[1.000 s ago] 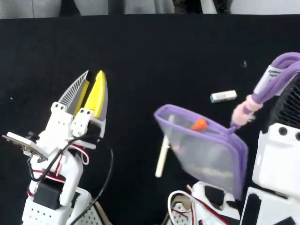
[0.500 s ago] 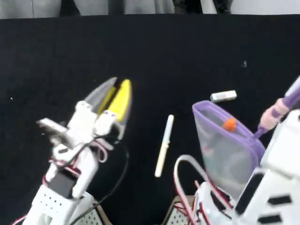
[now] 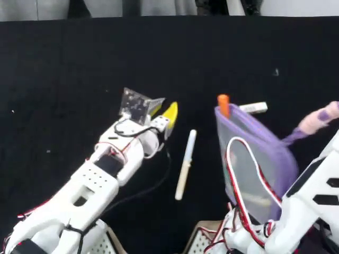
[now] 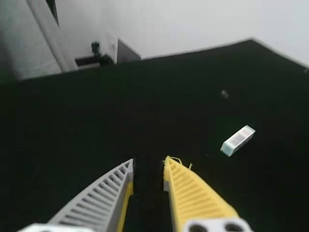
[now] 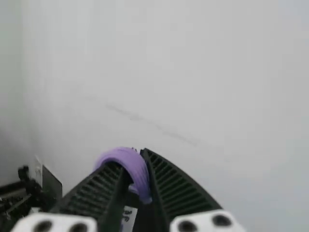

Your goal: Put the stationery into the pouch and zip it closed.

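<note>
Two jaws of the right gripper (image 5: 140, 155) are clamping the purple pouch's (image 3: 257, 153) strap (image 5: 129, 169). The left gripper (image 3: 163, 109) is hovering near the white pen (image 3: 185, 164) with its jaws slightly apart, holding nothing, while an eraser (image 3: 252, 108) is lying just behind the pouch.

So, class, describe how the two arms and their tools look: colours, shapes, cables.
Both arms are white, blocky plastic. The left arm carries red, white and black cables; its tool has pointed ribbed fingers, one grey, one yellow. The right arm has a looping red-and-white cable; its tool has black ribbed fingers.
</note>
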{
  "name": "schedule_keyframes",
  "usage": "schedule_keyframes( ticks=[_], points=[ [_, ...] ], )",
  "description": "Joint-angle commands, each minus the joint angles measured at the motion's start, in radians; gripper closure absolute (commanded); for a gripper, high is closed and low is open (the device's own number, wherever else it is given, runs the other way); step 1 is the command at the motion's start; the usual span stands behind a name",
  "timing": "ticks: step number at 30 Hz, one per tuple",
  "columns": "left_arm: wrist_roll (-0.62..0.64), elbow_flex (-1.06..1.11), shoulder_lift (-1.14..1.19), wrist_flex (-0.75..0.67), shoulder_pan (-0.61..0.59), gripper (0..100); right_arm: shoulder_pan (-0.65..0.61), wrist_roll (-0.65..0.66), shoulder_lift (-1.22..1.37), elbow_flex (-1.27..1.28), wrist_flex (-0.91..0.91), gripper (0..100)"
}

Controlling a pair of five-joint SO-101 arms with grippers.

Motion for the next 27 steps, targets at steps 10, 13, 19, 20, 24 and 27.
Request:
schedule_keyframes(
  ticks=[10, 13, 19, 20, 24, 27],
  points=[
    [0.338, -0.036, -0.219, -0.020, -0.387, 89, -0.253, -0.238, 0.079, -0.004, -0.147, 98.8],
    [0.311, -0.036, -0.219, -0.020, -0.387, 89, -0.324, -0.269, 0.085, 0.005, -0.152, 98.8],
    [0.308, -0.036, -0.219, -0.020, -0.392, 89, -0.407, -0.287, 0.087, 0.005, -0.170, 98.8],
    [0.308, -0.036, -0.219, -0.020, -0.392, 89, -0.425, -0.287, 0.087, 0.005, -0.178, 98.8],
    [0.308, -0.036, -0.219, -0.020, -0.392, 89, -0.519, -0.287, 0.099, 0.016, -0.184, 98.8],
    [0.308, -0.036, -0.219, -0.020, -0.392, 89, -0.589, -0.281, 0.113, 0.022, -0.180, 98.8]
  ],
)
